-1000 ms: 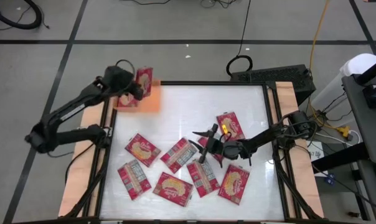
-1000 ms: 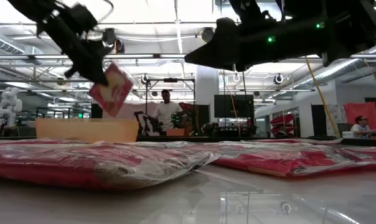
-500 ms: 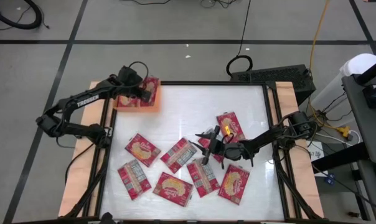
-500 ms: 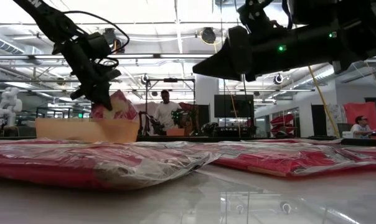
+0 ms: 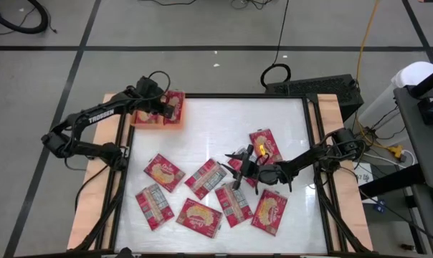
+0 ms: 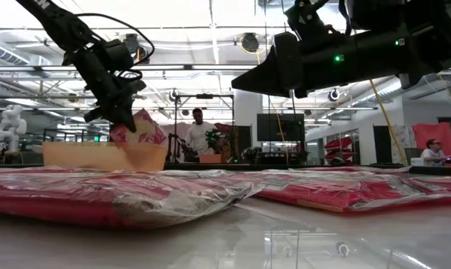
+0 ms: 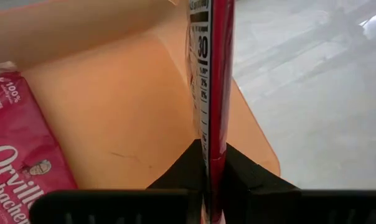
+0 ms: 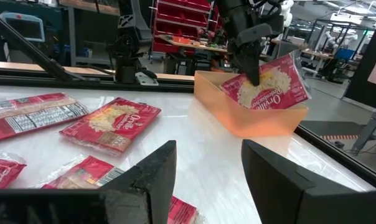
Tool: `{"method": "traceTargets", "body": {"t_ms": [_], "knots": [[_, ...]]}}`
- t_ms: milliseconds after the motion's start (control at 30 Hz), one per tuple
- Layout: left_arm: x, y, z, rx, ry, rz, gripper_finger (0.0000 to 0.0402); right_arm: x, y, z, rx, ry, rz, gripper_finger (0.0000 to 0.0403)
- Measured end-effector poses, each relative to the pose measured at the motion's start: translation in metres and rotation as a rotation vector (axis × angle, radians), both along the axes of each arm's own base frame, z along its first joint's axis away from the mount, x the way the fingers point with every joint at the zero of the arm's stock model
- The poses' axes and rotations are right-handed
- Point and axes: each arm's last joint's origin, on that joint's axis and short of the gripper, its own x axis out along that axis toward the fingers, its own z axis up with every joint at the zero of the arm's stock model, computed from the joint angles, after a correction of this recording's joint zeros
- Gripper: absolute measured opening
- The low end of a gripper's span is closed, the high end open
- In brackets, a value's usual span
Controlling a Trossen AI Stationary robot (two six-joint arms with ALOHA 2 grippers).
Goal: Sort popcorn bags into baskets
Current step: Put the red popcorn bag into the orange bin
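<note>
An orange basket (image 5: 153,120) sits at the table's far left corner. My left gripper (image 5: 166,107) reaches down into it, shut on a red popcorn bag (image 8: 270,84) that stands tilted in the basket (image 8: 263,118). Another bag (image 7: 20,155) lies flat inside the basket. Several more popcorn bags lie flat on the white table, among them one (image 5: 164,172) at the left and one (image 5: 269,211) near the front. My right gripper (image 5: 236,169) hovers open and level above the middle bags, touching nothing. My left gripper pinches one edge of the bag (image 7: 214,158) between its two fingers, seen edge-on in the left wrist view. The fingers (image 8: 253,71) slant down from above, at the bag's upper part. The bag stands tilted, its lower part inside the basket and its top above the rim.
Light wooden boards (image 5: 94,193) flank the table's left and right sides, outside black frame rails. A bag (image 5: 265,145) lies just beyond my right gripper. Free white table top (image 5: 238,118) stretches between the basket and the bags. People show in the room behind the table.
My left gripper has gone down into the basket with the bag and rolled a little, then kept still. The bag, held clear above the basket before, now stands tilted with its lower part inside it.
</note>
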Motion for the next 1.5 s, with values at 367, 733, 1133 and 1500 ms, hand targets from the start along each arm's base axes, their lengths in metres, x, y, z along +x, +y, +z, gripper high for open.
{"method": "traceTargets", "body": {"t_ms": [367, 733, 1133, 1500], "knots": [[-0.002, 0.001, -0.001, 0.025, 0.05, 0.051, 0.0104, 0.0, 0.0, 0.0, 0.0, 0.0, 0.0, 0.0173], [-0.005, 0.006, 0.001, 0.145, 0.157, 0.121, 0.0158, 0.0, 0.0, 0.0, 0.0, -0.001, 0.0, 0.0173], [0.033, -0.02, 0.0, 0.255, 0.015, -0.211, 0.0153, 0.0, 0.0, -0.002, -0.001, 0.024, -0.004, 0.0173], [0.098, -0.135, -0.009, 0.535, -0.171, -0.722, 0.0132, -0.001, -0.002, -0.01, 0.084, 0.054, -0.024, 0.0173]]}}
